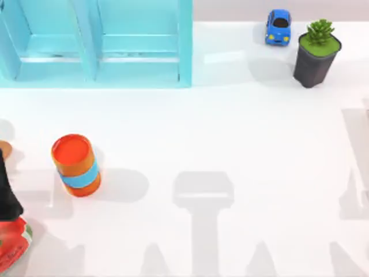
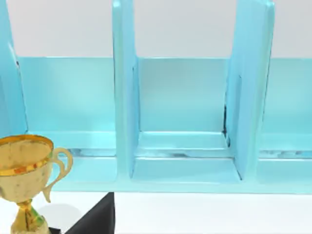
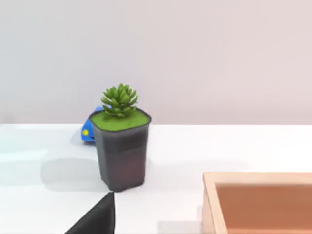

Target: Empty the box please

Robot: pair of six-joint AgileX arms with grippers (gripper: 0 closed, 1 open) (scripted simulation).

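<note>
A wooden box (image 3: 256, 179) with a pale rim and an orange-brown inside lies low in the right wrist view. The frame's edge cuts it off, so its contents are hidden. A dark part of my right gripper (image 3: 95, 219) shows beside it, apart from the box. My left arm (image 1: 6, 193) stands at the top view's far left edge. A dark part of my left gripper (image 2: 92, 219) shows in the left wrist view, facing the cyan shelf and close to a gold trophy (image 2: 24, 180).
A cyan shelf unit (image 1: 98, 46) fills the back left. An orange barrel with a blue band (image 1: 76, 165) stands at the left. A blue toy car (image 1: 278, 26) and a potted succulent (image 1: 316, 53) sit at the back right. A red and green object (image 1: 11, 245) lies at the front left corner.
</note>
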